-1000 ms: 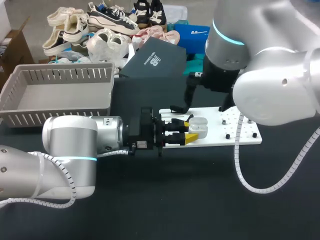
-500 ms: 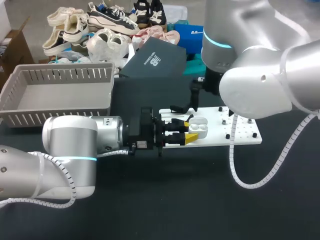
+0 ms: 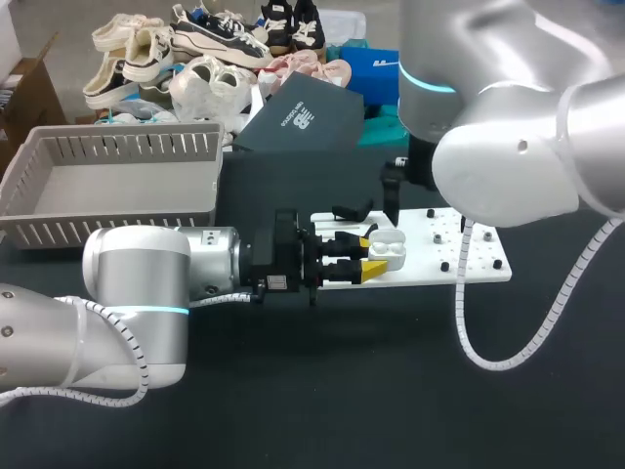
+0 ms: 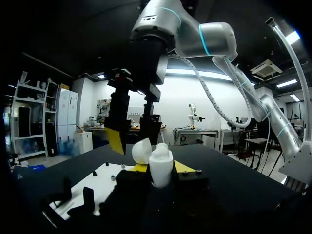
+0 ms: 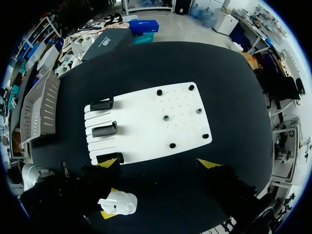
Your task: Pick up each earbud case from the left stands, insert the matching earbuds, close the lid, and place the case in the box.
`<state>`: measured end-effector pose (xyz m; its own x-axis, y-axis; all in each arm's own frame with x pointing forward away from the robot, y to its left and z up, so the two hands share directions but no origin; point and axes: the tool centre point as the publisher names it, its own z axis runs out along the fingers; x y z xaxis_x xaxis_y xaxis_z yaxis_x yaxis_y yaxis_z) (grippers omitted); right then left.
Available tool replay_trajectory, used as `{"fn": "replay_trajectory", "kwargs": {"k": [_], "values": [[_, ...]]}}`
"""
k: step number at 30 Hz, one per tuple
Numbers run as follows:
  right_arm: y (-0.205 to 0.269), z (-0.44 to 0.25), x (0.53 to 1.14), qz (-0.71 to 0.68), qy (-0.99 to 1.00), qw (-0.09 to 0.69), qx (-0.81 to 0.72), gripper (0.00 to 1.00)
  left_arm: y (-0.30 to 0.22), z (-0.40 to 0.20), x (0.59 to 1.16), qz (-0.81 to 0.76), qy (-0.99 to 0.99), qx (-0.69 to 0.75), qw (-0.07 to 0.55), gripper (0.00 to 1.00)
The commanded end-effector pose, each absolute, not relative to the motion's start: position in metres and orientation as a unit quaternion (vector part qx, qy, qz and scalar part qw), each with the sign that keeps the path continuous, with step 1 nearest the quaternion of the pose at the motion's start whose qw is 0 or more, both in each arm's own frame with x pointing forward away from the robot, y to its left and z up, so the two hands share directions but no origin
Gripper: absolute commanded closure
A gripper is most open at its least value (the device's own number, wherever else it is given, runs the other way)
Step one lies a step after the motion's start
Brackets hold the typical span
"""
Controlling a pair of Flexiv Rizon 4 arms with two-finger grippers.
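My left gripper (image 3: 364,256) is shut on a white earbud case (image 3: 387,248), holding it just above the near edge of the white board (image 3: 479,256). The case (image 4: 161,168) stands between the yellow tips with its lid (image 4: 142,150) swung open. My right gripper (image 4: 132,130) hangs open over the board, behind the case and to its right. From the right wrist view, the right gripper (image 5: 158,164) spans wide over the board (image 5: 146,122), with the case (image 5: 118,202) and the left gripper (image 5: 110,203) below it. Black stands (image 5: 104,129) line the board's left end. Only one finger of the right gripper (image 3: 395,195) shows in the head view.
A grey slatted basket (image 3: 59,227) stands at the back left of the black table. A dark shoe box (image 3: 293,117) leans behind the board, with shoes piled beyond it. Small black pegs (image 5: 165,117) dot the board's right half.
My right arm has swung right and turned, carrying its open gripper over the board's middle. The left arm and the case have stayed put.
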<state>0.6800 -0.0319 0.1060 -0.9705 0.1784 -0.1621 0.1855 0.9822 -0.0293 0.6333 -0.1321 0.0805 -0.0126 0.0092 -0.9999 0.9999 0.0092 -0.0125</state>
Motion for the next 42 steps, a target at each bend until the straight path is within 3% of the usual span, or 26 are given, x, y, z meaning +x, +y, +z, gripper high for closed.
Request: {"fn": "replay_trajectory", "kwargs": {"k": [1, 16, 27, 42], "values": [[-0.036, 0.111, 0.664, -0.012, 0.992, 0.091, 0.087, 0.0, -0.132, 0.08, 0.633, -0.499, 0.507, 0.497, 0.497, 1.0], [-0.033, 0.118, 0.642, 0.008, 0.995, 0.084, 0.06, 0.0, -0.132, 0.08, 0.633, -0.499, 0.507, 0.497, 0.497, 1.0], [-0.044, 0.139, 0.644, 0.059, 0.987, 0.131, 0.073, 0.0, -0.132, 0.08, 0.633, -0.499, 0.507, 0.497, 0.497, 1.0], [-0.059, 0.17, 0.62, 0.066, 0.979, 0.139, -0.134, 0.0, -0.063, 0.153, 0.617, -0.451, 0.543, 0.5, 0.502, 1.0]]}}
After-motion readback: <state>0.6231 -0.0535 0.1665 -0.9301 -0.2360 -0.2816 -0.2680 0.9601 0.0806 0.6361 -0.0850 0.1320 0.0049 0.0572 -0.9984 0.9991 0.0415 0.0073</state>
